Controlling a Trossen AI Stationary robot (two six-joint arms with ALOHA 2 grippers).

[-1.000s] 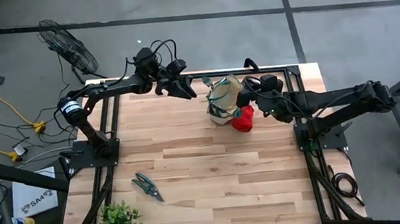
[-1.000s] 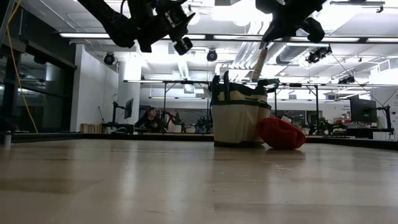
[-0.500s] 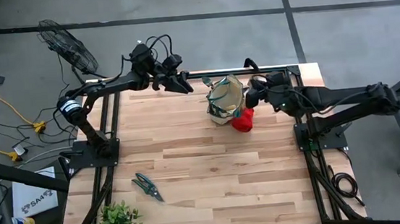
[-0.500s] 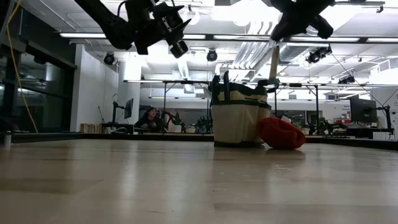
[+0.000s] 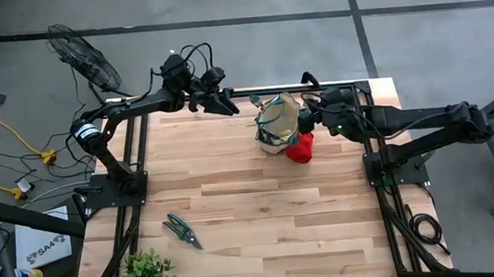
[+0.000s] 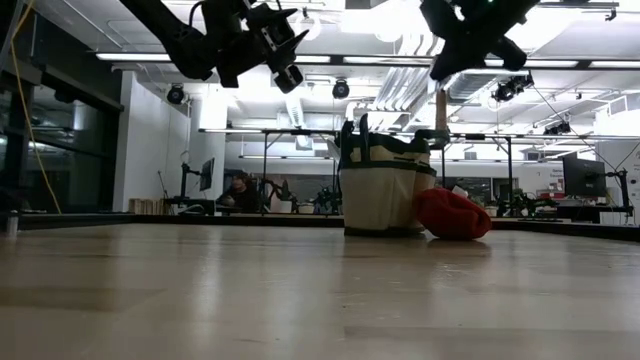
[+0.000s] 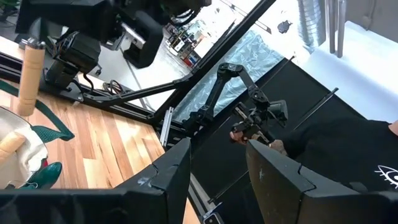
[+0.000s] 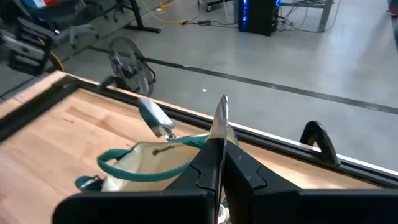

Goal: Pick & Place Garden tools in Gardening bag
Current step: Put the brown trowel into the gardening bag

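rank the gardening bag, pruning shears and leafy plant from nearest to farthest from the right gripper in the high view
From the right gripper, shut on a metal blade:
1. gardening bag, right beside it at the table's far edge
2. pruning shears, lying toward the near left
3. leafy plant, near-left corner

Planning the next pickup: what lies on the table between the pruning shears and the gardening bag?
Nothing: in the high view only bare wood runs from the pruning shears up to the gardening bag.

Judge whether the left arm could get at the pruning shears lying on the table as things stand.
Probably yes: the left claw hangs open and empty at the far edge, and only bare table lies between it and the pruning shears.
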